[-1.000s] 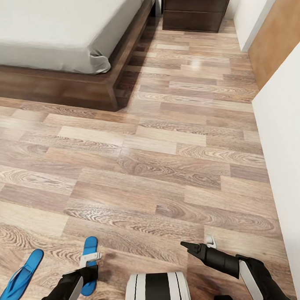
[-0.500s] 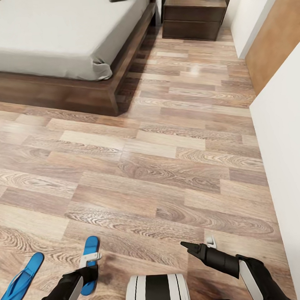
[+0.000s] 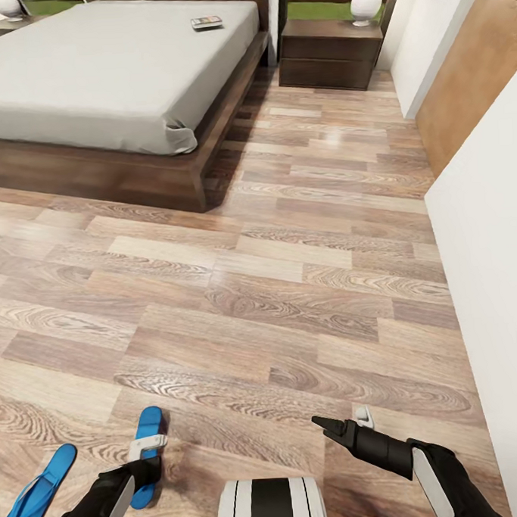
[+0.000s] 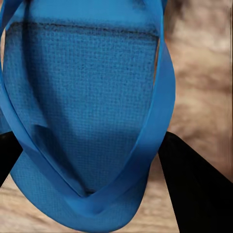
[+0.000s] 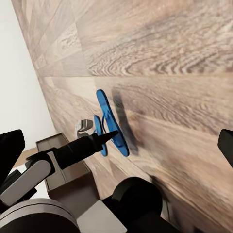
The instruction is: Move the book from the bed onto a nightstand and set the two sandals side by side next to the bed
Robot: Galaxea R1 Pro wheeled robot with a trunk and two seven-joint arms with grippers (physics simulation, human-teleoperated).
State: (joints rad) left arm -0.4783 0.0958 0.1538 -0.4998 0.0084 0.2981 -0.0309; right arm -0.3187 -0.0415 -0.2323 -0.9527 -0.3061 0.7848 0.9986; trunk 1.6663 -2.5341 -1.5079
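At the near edge of the head view, the left hand [image 3: 142, 452] is seen lowered over one blue sandal [image 3: 145, 454], its black fingers closed across the strap. In the left wrist view that sandal [image 4: 87, 121] is shown close up, its strap and textured sole held between the two dark fingers [image 4: 194, 189]; whether it is lifted off the floor or resting on it cannot be told. The second sandal [image 3: 39, 491] lies on the wood-plank floor [image 3: 275, 288] just beside the left arm, on its outer side, apart from the first. The right hand [image 3: 344, 423] is held over bare floor near the white wall [image 3: 487, 277]; in the right wrist view its fingers [image 5: 9, 150] are seen spread wide with nothing between them. Farther off, the bed [image 3: 105, 84] stands with its grey mattress on a dark frame, well apart from both sandals. The book [image 3: 206, 22] lies on the mattress near its far corner. Beyond, a nightstand [image 3: 331, 50] stands beside the bed, carrying a white lamp [image 3: 366, 3].
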